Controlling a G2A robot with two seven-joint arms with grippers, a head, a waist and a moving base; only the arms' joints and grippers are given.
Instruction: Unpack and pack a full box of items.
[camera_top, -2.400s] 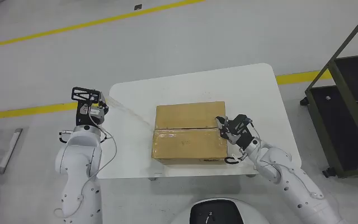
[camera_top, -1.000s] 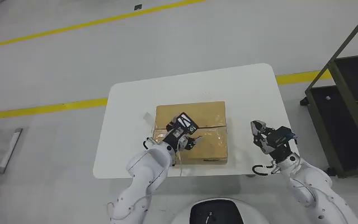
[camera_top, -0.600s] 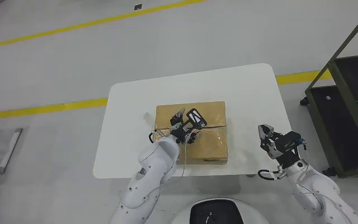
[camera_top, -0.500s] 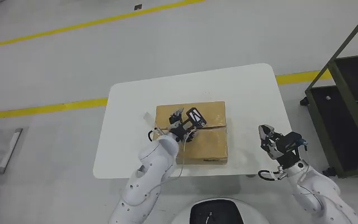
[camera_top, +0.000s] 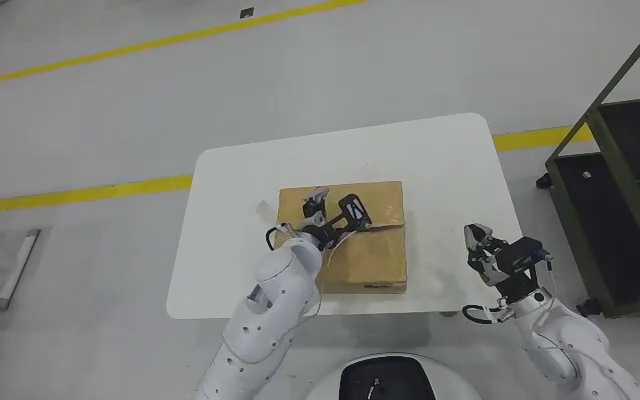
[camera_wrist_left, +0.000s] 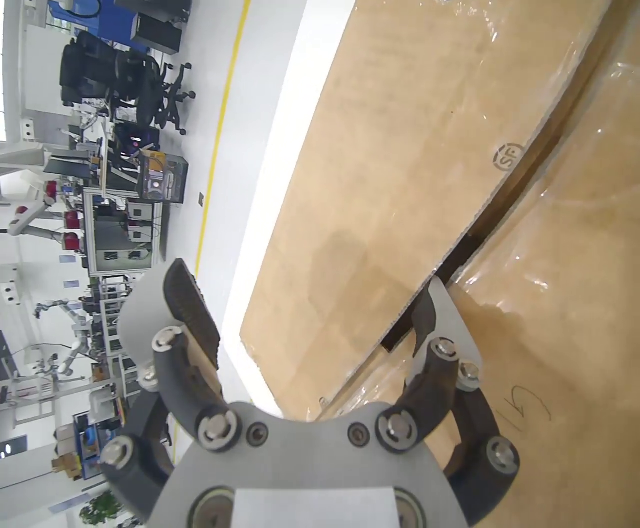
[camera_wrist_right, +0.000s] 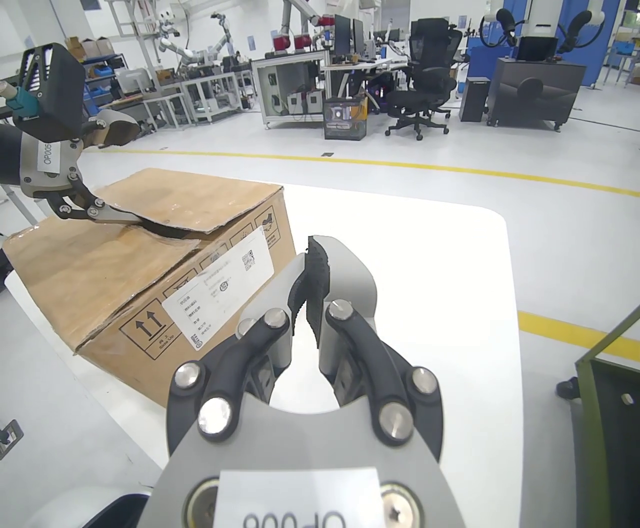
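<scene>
A brown cardboard box wrapped in clear tape stands in the middle of the white table. My left gripper is open over the box's left half. In the left wrist view one fingertip sits in the dark seam under the far flap, and the other is beyond that flap's outer edge. The right wrist view shows that gripper with its lower finger under the slightly raised flap. My right gripper hangs shut and empty over the table's right side, clear of the box.
A dark green metal cart stands off the table's right edge. A white label covers the box's end facing the right gripper. Bare tabletop lies between the box and the right rim.
My left arm came from beside the table's left edge onto the box and slid a finger into the seam. My right gripper drew back from the box's right end to the table's right side.
</scene>
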